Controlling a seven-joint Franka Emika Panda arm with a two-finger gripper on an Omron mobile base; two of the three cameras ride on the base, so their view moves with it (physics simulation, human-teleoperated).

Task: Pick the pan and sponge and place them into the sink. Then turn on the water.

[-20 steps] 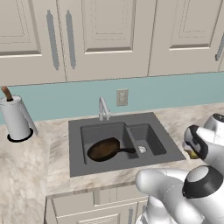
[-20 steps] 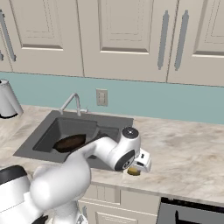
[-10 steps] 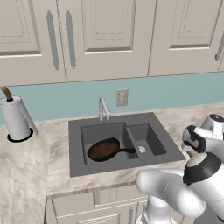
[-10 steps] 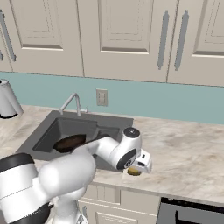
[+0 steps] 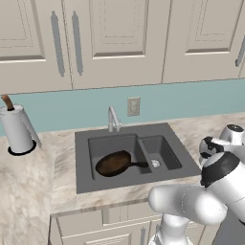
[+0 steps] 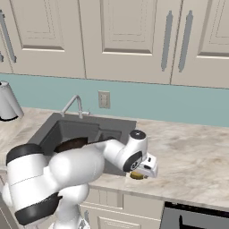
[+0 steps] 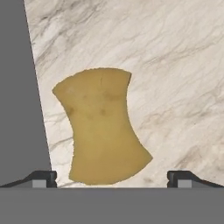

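Gripper jaws stand spread wide, pinching nothing, with one dark tip at each lower corner of the hand view. Between those tips lies the small yellow sponge, a waisted block resting flat on the pale marbled stone counter.

In the hand view the sponge sits just left of the midpoint between the tips, and its long axis runs away from the camera, up the picture with a slight lean. That puts its narrower width across the line on which the jaws close. The dark grey edge of the rectangular double-basin sink runs up the left side of that view, just beside the sponge.

From the right base view the gripper hangs low over the counter's front strip, with the sponge showing as a yellow patch directly under it, just right of the sink. By the look of it, the coming move is a straight descent and a close, with perhaps a small shift toward the sink side to centre the block. Since the sink edge is so close, the tip on that side has little room.

Farther off, the left base view shows the round dark-brown frying pan with its short black handle already lying in the larger basin of the sink, well apart from the gripper. No stream falls from the silver faucet behind the basins, so the water step remains.
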